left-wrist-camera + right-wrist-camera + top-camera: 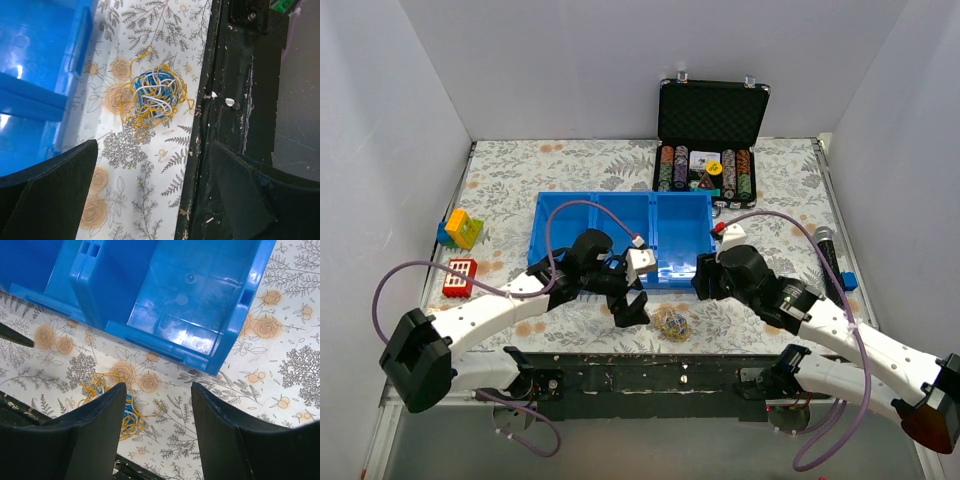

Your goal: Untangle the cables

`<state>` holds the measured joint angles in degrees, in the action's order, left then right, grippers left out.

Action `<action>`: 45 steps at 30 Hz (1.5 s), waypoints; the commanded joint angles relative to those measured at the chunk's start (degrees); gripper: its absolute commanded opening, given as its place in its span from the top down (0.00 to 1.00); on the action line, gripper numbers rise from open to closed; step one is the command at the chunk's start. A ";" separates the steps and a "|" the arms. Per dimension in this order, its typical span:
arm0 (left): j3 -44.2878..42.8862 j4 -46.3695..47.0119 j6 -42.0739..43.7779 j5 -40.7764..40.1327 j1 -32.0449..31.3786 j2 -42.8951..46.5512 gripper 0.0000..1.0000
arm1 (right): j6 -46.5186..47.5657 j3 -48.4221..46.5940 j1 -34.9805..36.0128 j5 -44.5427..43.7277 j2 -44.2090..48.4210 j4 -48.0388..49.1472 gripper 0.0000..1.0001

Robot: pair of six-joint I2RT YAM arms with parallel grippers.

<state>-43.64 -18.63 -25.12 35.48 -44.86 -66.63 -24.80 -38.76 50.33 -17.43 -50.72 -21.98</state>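
cables (152, 97): knotted ball | left claw (154, 150): apart, empty | right claw (159, 390): apart, empty | tip: pinch opposite outer loops, pull gently

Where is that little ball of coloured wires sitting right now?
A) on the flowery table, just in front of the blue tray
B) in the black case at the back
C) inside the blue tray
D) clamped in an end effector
A: the cables lie as a knotted ball on the floral table, just outside the blue tray.
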 commanded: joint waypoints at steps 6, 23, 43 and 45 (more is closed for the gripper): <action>-1.36 10.55 -8.18 -4.11 -2.95 -9.91 0.03 | -3.50 7.03 0.83 0.47 10.90 1.94 0.40; -4.97 10.99 -10.91 2.22 -5.15 -20.29 0.21 | -0.96 9.23 1.00 1.52 12.57 4.57 0.52; -6.02 9.06 -9.68 -3.84 -5.85 -16.96 0.95 | 0.80 9.23 1.09 4.24 12.58 6.50 0.59; -6.02 8.35 -10.12 -4.02 -5.85 -15.55 0.98 | 1.24 9.14 1.09 5.30 11.87 7.56 0.59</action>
<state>-47.66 -8.62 -35.53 32.47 -50.41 -87.77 -25.04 -29.17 51.09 -14.48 -38.02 -18.79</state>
